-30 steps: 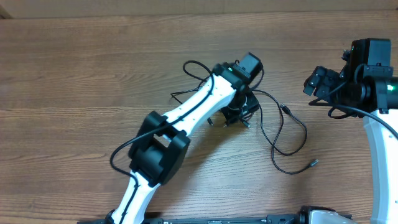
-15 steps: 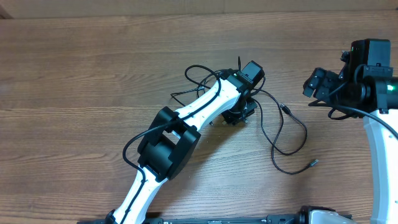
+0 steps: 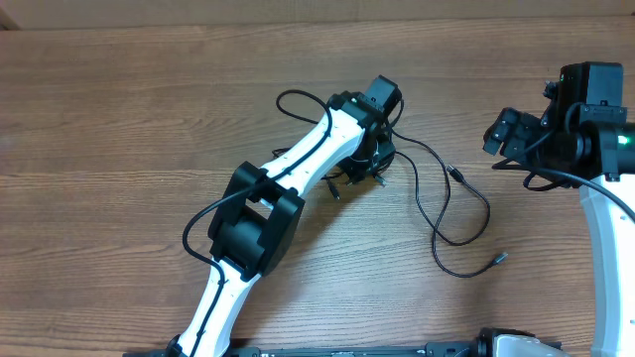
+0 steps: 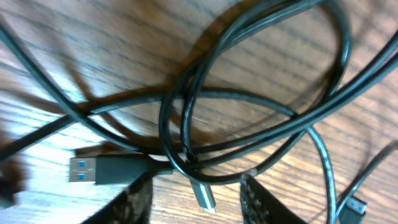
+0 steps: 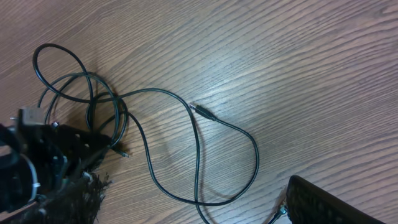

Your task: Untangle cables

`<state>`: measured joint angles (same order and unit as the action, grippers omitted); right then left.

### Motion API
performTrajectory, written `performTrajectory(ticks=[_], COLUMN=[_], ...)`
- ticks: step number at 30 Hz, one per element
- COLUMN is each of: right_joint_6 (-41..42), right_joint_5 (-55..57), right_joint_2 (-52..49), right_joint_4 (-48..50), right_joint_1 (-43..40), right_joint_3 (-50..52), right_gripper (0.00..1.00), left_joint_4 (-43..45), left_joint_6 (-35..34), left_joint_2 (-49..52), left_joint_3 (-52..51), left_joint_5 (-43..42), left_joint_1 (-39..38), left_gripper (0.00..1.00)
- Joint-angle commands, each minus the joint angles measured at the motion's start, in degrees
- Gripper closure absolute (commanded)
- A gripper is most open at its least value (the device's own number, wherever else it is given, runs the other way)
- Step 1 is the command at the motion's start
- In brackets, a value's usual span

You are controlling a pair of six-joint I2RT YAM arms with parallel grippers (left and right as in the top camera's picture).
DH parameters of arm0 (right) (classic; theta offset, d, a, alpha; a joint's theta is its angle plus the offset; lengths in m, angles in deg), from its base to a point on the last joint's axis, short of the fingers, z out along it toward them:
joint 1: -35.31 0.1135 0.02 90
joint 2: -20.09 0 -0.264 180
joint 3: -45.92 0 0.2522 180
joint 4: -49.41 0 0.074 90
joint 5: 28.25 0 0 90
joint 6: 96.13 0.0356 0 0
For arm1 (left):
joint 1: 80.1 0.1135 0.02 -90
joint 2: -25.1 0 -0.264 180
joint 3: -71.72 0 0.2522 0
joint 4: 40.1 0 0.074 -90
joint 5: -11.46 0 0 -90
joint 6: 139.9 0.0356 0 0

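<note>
Cables (image 4: 186,78) look light, limp, snag-prone; I would take the stiff plug (image 4: 102,169) at lower left; left gripper (image 4: 196,186) part-open, right gripper (image 5: 199,183) wide, neither gripping.

Wooden table (image 3: 119,119): brown wood-grain top, fills nearly whole overhead view. Grain runs 9 to 3 o'clock; darker streaks and faint plank seams cross full width. Paler tan strip (image 3: 298,8) along 12 o'clock edge, beyond table's far side; what it is, cannot tell. Right wrist view: same grain runs diagonally, soft bright sheen toward 2 o'clock. Left wrist view: grain close up, partly blurred, soft dark shadows lying across it toward 9 o'clock.
</note>
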<state>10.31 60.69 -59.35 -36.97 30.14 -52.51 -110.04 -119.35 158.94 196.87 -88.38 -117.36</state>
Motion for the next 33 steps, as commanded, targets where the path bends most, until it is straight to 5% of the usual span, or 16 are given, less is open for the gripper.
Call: performTrajectory(ticks=[1,7,20,23,25,33], right_joint_6=[-0.4,-0.4,-0.4,-0.4,-0.4,-0.4], right_joint_5=[0.1,0.1,0.0,-0.1,-0.2,-2.2], right_joint_2=[0.9,0.9,0.9,0.9,0.9,0.9], right_joint_4=[0.3,0.5,0.0,0.0,0.0,0.4], right_joint_1=[-0.1,-0.1,-0.1,-0.1,-0.1,-0.1], right_joint_3=[-1.2,-1.2,-1.2,-1.2,-1.2,-1.2], right_gripper=[0.08,0.08,0.08,0.08,0.08,0.04], left_joint_4=[-2.6,-3.3,-1.9,-1.9,-2.5,-7.5], left_joint_6=[5.5,8.2,5.2,5.2,6.8,11.6], left_joint_2=[0.1,0.2,3.7,3.8,3.7,-1.9], left_joint_3=[5.7,5.5,1.7,1.7,1.7,5.0], left_joint_5=[7.9,10.4,7.5,7.8,7.2,11.1], left_joint_1=[0.6,0.6,-1.0,-1.3,-1.1,1.4], left_gripper=[0.39,0.32,0.39,0.60,0.96,0.96])
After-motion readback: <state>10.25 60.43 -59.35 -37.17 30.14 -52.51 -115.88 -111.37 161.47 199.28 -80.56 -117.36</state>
